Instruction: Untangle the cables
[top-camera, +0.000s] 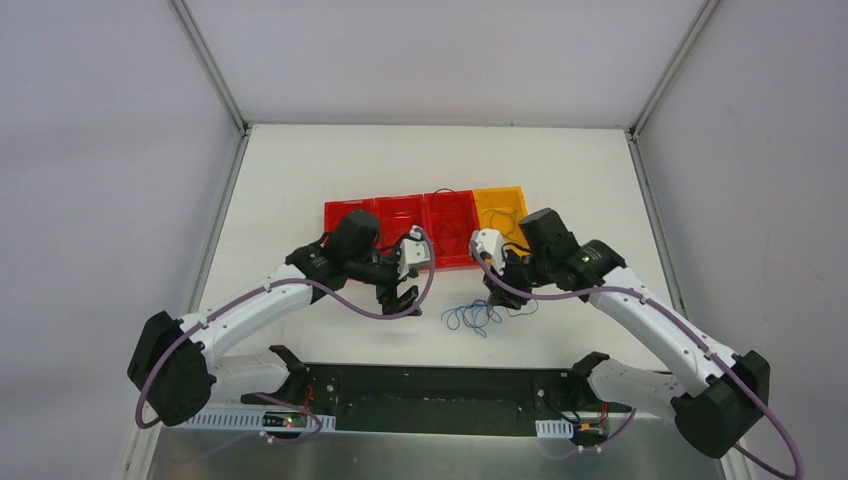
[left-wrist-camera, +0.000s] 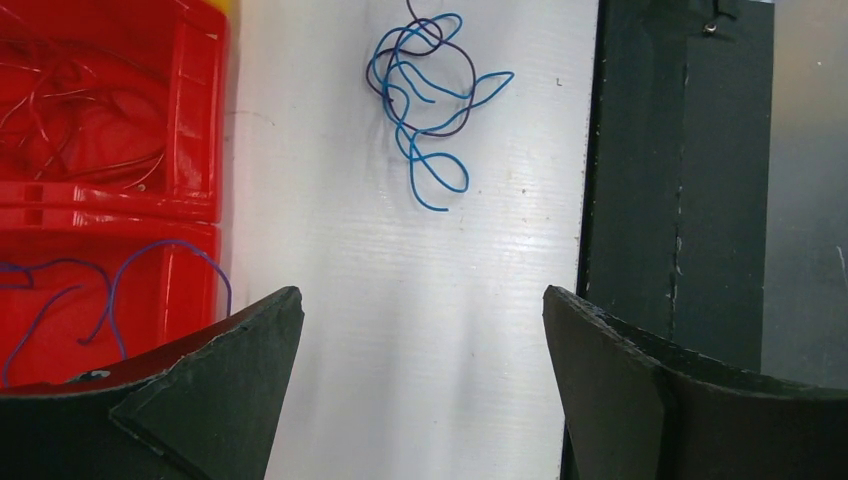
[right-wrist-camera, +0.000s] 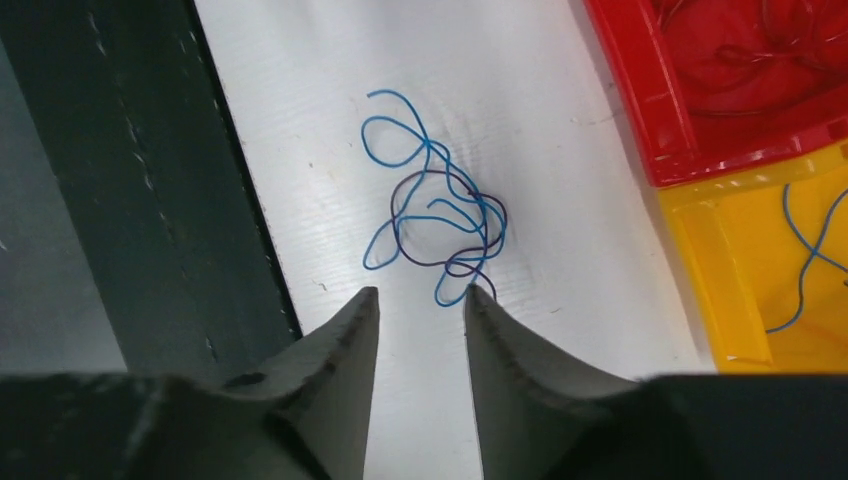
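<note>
Cables (top-camera: 473, 317) lie in one small knot of blue and dark purple wire on the white table (top-camera: 300, 200). The knot is near the middle of the top view, just below the row of red bins (top-camera: 400, 215) and the yellow bin (top-camera: 500, 205). The left end effector (left-wrist-camera: 420, 300) has its fingers wide apart and holds nothing. The right end effector (right-wrist-camera: 420, 300) has its fingers a little apart at the knot's edge, empty too. I think the grabbing step comes now: pinch just one loop, then pull gently.
</note>
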